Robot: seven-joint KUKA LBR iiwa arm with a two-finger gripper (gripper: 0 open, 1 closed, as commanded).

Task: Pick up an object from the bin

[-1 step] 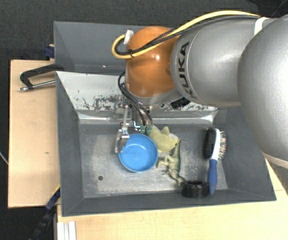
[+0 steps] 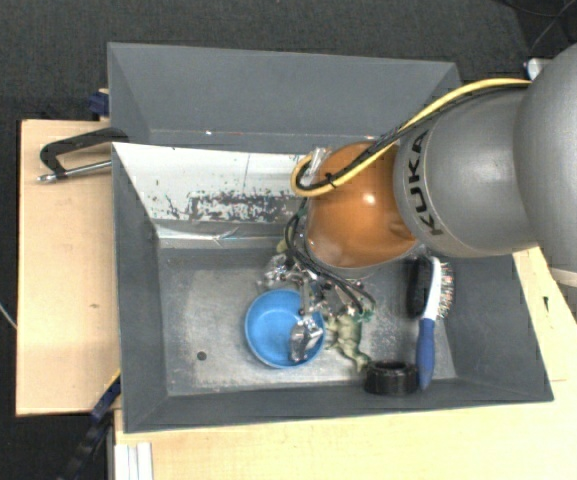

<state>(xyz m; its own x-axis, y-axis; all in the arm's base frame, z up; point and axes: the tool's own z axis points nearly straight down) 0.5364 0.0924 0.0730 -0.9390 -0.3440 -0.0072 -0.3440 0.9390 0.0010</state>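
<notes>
The blue bowl [image 2: 271, 328] lies on the floor of the bin, towards the near wall and about midway across, its opening turned up to you. The gripper [image 2: 308, 336] is down at the bowl's right rim, with its shiny metal tip overlapping the blue edge. You cannot tell from this angle whether the pincer stands wide or narrow, nor whether it has the rim clamped; the metalwork there is a tangle of glints and thin wires.

Just right of the bowl you see a small pale-green knobbly thing [image 2: 349, 338], partly under that wiring; what it is cannot be made out. Further right, close to the near wall, sits a low black ring [image 2: 390, 378]; the end of a brush's blue handle comes down just beside it. The brush [image 2: 426, 313] lies lengthwise, its dark head with light bristles pointing to the far wall, near the bin's right slope.

Above these things hangs the wrist's orange cover [image 2: 353, 213]; a yellow cable [image 2: 448, 100] loops from it along the grey arm [image 2: 488, 178], which comes in from your right. The bin [image 2: 198, 298] is grey metal; its far wall carries dark scuff marks.
</notes>
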